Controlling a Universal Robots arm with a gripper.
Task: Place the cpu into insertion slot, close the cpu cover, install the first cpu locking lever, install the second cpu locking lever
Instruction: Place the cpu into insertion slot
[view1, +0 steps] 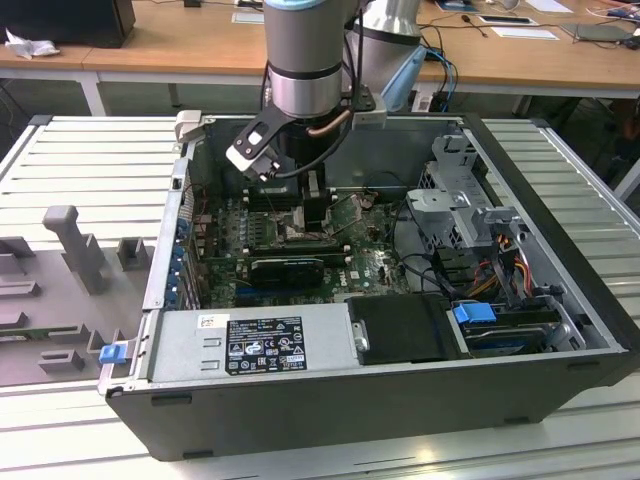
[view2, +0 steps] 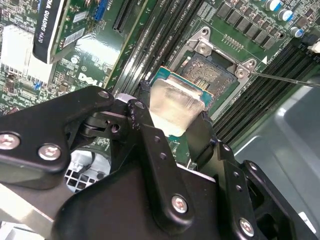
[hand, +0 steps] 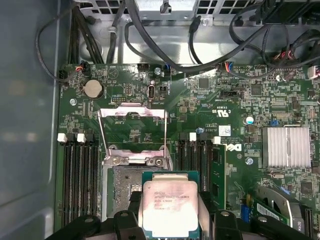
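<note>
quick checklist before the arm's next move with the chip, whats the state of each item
1. chip gripped by the pincer on two opposite edges: ok.
2. cover swung up, off the socket: ok.
3. socket bare: the visible part is ok; the part behind the chip, cannot tell.
4. chip edges parallel to the socket edges in the first wrist view: ok.
5. chip seated in the socket: not ok, it is in the pincer, not in the socket.
</note>
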